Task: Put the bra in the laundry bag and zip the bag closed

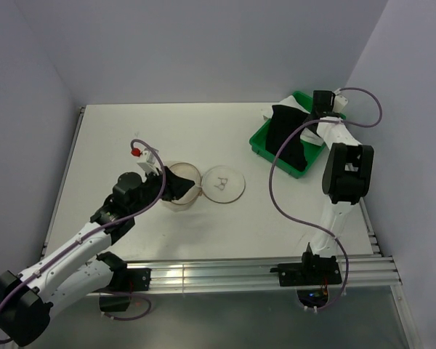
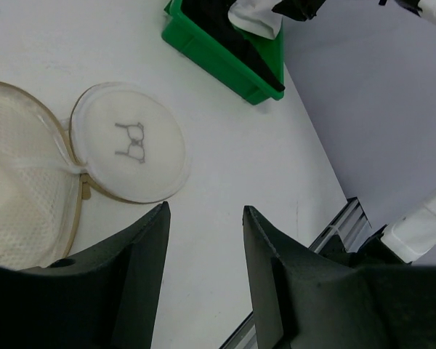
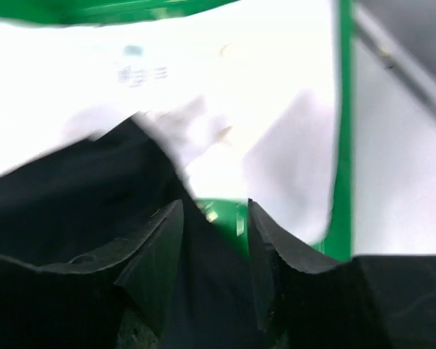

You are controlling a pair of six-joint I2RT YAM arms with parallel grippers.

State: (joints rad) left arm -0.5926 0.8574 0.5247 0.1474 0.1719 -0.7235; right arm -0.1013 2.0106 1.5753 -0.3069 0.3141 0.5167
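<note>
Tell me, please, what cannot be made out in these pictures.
Bra: blurred in the right wrist view; the right gripper partly covers it in the top view.
Laundry bag: cut off by the left wrist view's edge; the left gripper overlaps it from above.
Zipper pull: too small in the top view.

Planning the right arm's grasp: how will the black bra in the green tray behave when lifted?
The bra lies slumped in folds in the green tray, so it will probably droop. It looks thin, likely light.
</note>
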